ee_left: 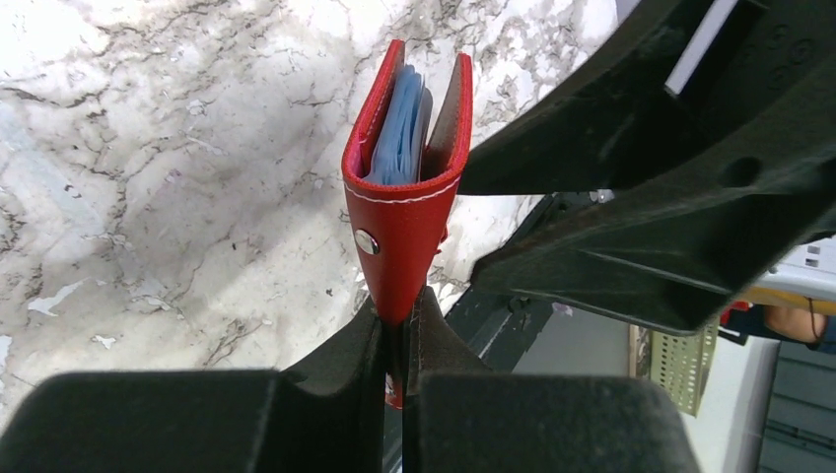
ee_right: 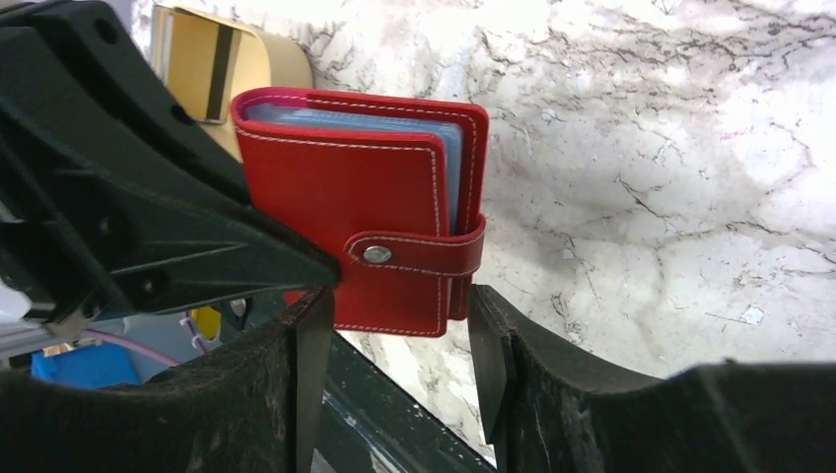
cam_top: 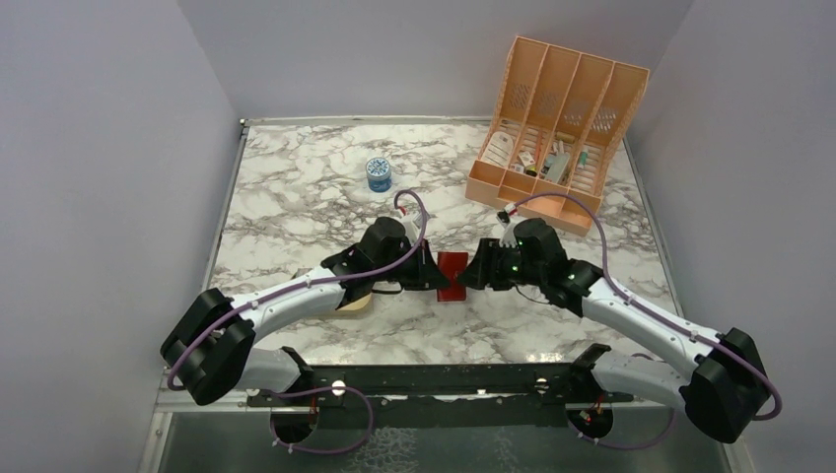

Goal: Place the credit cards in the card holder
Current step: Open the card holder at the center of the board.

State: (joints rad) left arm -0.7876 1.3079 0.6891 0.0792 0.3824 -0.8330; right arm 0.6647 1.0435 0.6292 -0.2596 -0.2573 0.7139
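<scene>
Currently the card holder (ee_right: 365, 227) is folded, its strap snapped, and held over the table (cam_top: 296, 177) between both arms. The left gripper (ee_left: 399, 335) is clamped on its edge. The right gripper (ee_right: 394, 330) has its jaws apart around it, not gripping. Whether its blue pockets are filled cannot be told. What looks like one of the cards (ee_right: 215, 57), dark-striped, lies in the tray (ee_right: 286, 69), so the job seems unfinished.

Centre blocked: left gripper (cam_top: 435, 273) and right gripper (cam_top: 472, 276) meet head-on at the card holder (cam_top: 453, 279), no passage between them. Tan tray (cam_top: 357, 302) sits under the left arm. Slotted organizer (cam_top: 557, 133) obstructs the far right corner; small jar (cam_top: 379, 173) stands far centre. Table (cam_top: 286, 187) far left open to approach
</scene>
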